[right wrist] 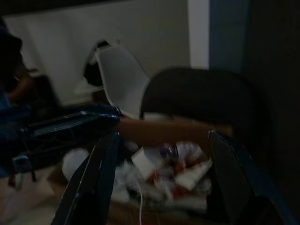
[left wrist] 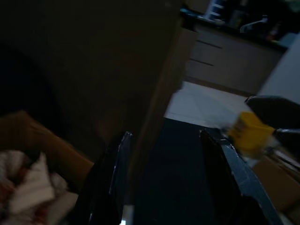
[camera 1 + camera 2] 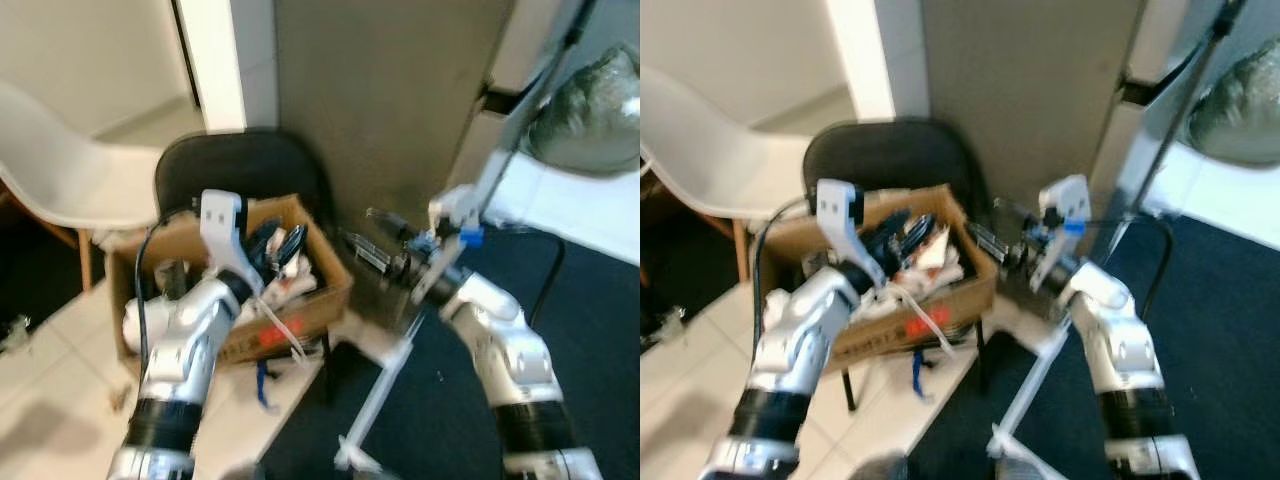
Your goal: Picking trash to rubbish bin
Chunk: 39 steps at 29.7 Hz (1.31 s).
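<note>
Blur softens both eye views, so small details in the cardboard box are hard to read. The box sits on a black chair and is heaped with crumpled white and red trash; single pieces cannot be told apart. The left gripper hovers over the box's contents, and its fingers stand spread apart with nothing between them in the dark left wrist view. The right gripper hangs just beside the box's right edge, over the dark carpet; its fingers are also parted and empty, framing the trash heap in the right wrist view. A white chair stands to the left, cut off by the frame. A strip of white tape lies on the floor below the box, its ends unclear.
</note>
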Available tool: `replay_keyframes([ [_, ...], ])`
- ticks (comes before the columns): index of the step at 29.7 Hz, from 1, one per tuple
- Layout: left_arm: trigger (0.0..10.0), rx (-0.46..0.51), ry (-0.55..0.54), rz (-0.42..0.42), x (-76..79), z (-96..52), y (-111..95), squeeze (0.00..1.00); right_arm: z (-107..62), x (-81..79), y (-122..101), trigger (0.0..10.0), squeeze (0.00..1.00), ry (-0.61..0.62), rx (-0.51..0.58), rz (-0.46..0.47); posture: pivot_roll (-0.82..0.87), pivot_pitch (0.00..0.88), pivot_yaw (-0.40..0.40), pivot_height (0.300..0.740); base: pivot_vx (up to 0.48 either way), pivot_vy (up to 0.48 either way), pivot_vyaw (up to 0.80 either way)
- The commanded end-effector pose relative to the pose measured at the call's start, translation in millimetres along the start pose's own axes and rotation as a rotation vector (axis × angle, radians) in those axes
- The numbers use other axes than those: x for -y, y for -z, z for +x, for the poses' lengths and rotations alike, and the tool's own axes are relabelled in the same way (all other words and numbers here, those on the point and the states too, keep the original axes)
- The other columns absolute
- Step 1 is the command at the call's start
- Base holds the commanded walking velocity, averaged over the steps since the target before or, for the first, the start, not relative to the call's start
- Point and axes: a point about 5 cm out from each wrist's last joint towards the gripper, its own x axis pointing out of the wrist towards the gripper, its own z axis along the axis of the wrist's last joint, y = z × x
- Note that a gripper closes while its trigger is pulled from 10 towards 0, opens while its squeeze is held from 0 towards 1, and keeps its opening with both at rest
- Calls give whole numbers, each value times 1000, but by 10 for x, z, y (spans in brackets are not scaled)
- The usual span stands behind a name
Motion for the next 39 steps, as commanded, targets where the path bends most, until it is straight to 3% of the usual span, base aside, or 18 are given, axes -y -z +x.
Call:
replay_keyframes([
  [1, 10000, -19, -16, 4, -38, -45, 25, 0, 11, -27, 34, 10000, 0, -10, -4, 10, -80, 0, -12, 740, -375, 0, 0],
  [39, 10000, -29, -3, 3, -28, -41, 36, 0, 5, -17, 75, 10000, 0, -24, -12, 13, -83, 0, -13, 740, -371, 0, 0],
])
